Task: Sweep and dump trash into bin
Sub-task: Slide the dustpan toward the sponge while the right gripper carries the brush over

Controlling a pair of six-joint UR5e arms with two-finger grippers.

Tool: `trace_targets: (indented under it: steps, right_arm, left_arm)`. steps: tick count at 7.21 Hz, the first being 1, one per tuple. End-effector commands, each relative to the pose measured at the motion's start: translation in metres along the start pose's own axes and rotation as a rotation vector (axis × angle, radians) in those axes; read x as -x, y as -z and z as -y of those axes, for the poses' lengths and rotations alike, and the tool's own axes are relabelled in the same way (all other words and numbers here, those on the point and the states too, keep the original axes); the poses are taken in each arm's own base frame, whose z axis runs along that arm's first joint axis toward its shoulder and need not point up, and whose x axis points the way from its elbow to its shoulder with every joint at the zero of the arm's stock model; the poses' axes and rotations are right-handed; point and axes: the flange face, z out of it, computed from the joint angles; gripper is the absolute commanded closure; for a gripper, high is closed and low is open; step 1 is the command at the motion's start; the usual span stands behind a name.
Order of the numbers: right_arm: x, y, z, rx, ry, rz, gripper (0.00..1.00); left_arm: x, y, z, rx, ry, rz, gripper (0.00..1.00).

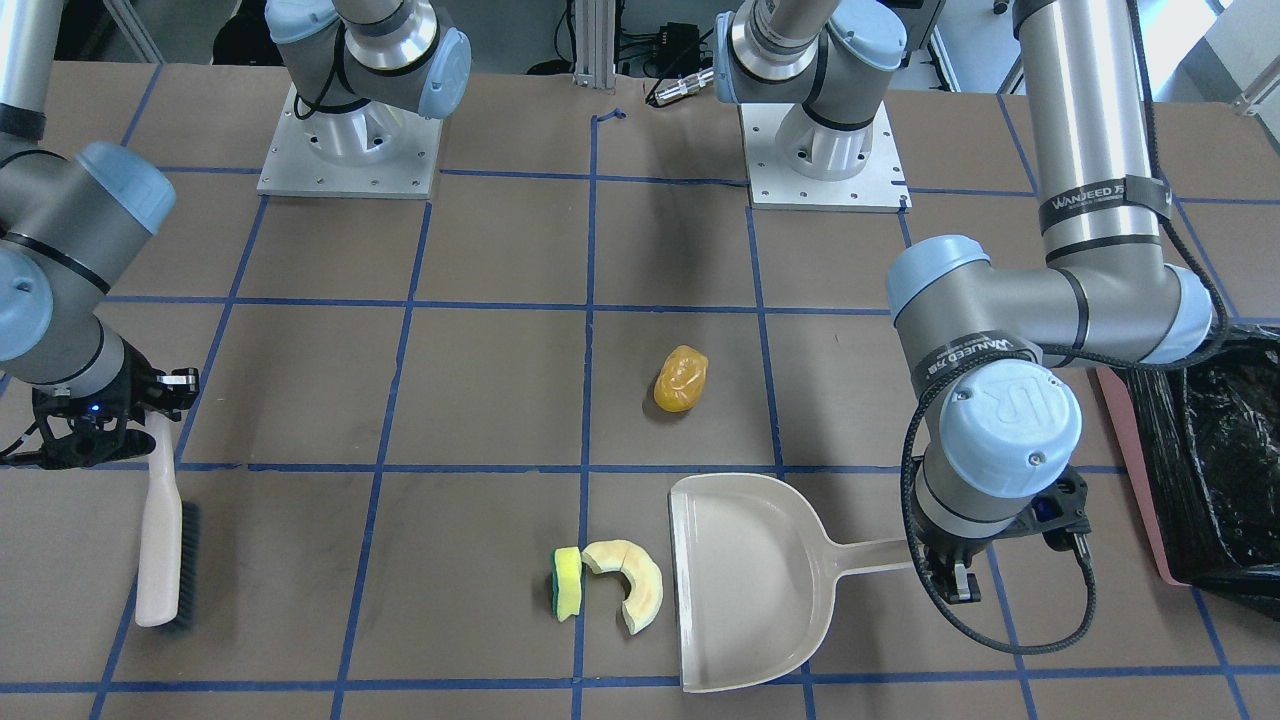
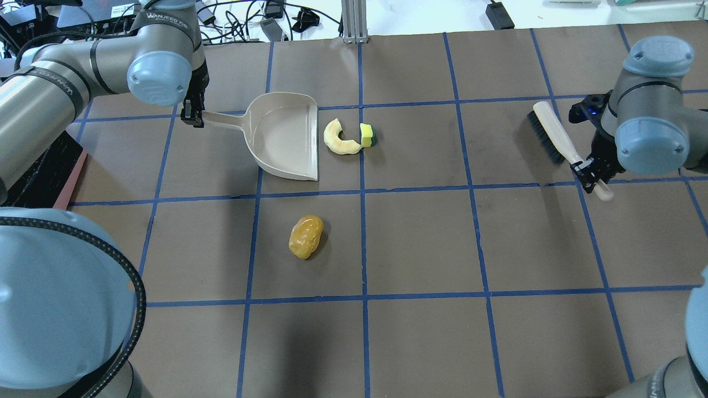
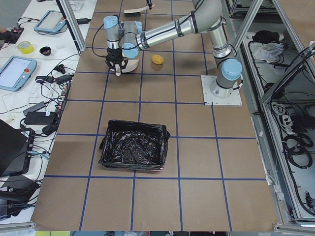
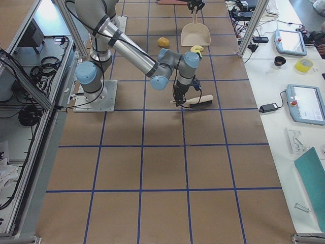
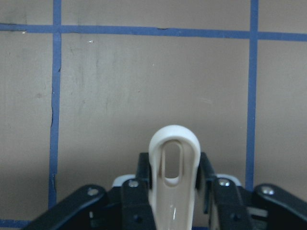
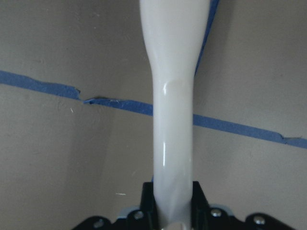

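Observation:
The trash lies in three pieces: a glossy orange lump [image 1: 681, 379] alone mid-table, and a yellow-green sponge [image 1: 568, 583] touching a pale crescent slice [image 1: 628, 582] just off the dustpan's open lip. My left gripper [image 1: 955, 580] is shut on the handle end of the beige dustpan [image 1: 745, 580], which is held up off the table at its handle; the left wrist view shows the handle [image 5: 173, 158] clamped between the fingers. My right gripper [image 2: 591, 174] is shut on the handle of the white brush [image 2: 553, 135], far to the right of the trash. The bin [image 1: 1225, 470], lined with a black bag, stands beyond my left arm.
Blue tape lines [image 2: 362, 193] grid the brown table. Two arm base plates [image 1: 348, 150] sit at the robot's side. In the exterior left view the bin [image 3: 133, 152] stands several squares from the dustpan. Side benches with tablets [image 4: 304, 104] flank the far edge.

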Motion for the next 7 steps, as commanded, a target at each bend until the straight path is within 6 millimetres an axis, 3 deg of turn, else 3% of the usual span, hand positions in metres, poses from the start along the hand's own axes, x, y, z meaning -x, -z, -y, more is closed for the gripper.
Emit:
trace_targets:
  steps: [1,3,5,7]
  right_arm:
    - [-0.002,0.007,0.002,-0.017,-0.017,-0.004,0.89]
    - [0.010,0.028,0.006,-0.060,-0.154,0.007,0.95]
    - [0.062,0.044,0.024,-0.049,-0.236,0.033,0.96]
    - [0.120,0.075,0.043,0.003,-0.252,0.049,0.96]
  left_arm:
    - [0.003,-0.005,-0.004,0.007,-0.006,0.009,1.00]
    - [0.005,-0.011,-0.005,0.010,-0.009,0.011,1.00]
    - [0.004,-0.009,-0.005,0.012,-0.011,0.006,1.00]
    - [0.005,-0.006,-0.009,0.012,-0.013,0.001,1.00]
